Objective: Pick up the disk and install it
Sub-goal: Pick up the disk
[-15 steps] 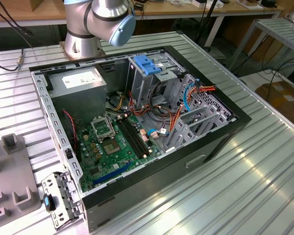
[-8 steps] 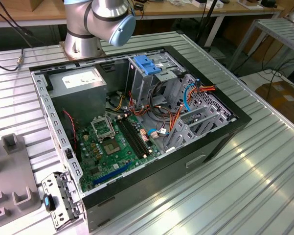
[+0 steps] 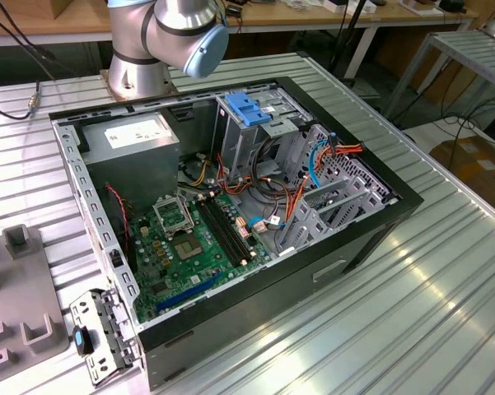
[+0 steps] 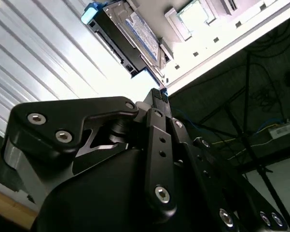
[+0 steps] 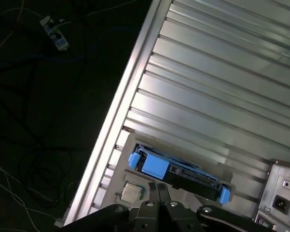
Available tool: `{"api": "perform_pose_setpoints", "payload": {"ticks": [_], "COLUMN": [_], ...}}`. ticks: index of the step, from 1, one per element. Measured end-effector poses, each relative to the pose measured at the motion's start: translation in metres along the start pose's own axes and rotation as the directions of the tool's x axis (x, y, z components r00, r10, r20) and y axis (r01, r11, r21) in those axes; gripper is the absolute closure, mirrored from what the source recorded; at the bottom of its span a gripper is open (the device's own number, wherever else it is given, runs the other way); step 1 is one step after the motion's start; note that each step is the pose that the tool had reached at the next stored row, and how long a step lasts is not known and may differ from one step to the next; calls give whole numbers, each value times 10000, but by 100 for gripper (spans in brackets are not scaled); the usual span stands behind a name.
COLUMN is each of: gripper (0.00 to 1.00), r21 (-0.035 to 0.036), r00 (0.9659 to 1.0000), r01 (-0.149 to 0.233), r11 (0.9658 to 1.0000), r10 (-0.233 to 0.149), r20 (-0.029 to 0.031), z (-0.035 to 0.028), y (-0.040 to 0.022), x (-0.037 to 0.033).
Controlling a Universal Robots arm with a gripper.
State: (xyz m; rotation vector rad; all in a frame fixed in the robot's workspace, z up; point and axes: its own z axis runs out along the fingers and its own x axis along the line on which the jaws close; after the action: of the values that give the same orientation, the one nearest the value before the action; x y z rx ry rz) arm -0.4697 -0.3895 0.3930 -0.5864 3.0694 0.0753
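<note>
One disk (image 5: pixel 178 171), dark with blue side rails, lies on a grey plate (image 5: pixel 128 159) at the edge of the ribbed bench (image 5: pixel 207 72). In the first wrist view I see the end effector (image 5: pixel 158 187) well above it, fingers closed together and holding nothing.
</note>
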Motion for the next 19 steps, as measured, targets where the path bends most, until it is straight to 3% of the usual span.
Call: {"api": "perform_pose_setpoints", "payload": {"ticks": [5, 8, 12, 15, 16, 19], "gripper": [89, 89, 89, 89, 89, 89], "r21": [-22, -40, -59, -78, -89, -110], "r00": [9967, 9894, 9793, 9663, 9574, 9406], "r01": [810, 1452, 2023, 2571, 2883, 3392], "r11": [9967, 9894, 9793, 9664, 9575, 9407], "r10": [-810, -1452, -2023, -2572, -2884, -3393], "r20": [-35, -63, -85, -106, -116, -136], "z": [0, 0, 0, 0, 2, 1], "y": [0, 0, -3, -8, -9, -10], "x": [0, 0, -8, -20, -23, -25]}}
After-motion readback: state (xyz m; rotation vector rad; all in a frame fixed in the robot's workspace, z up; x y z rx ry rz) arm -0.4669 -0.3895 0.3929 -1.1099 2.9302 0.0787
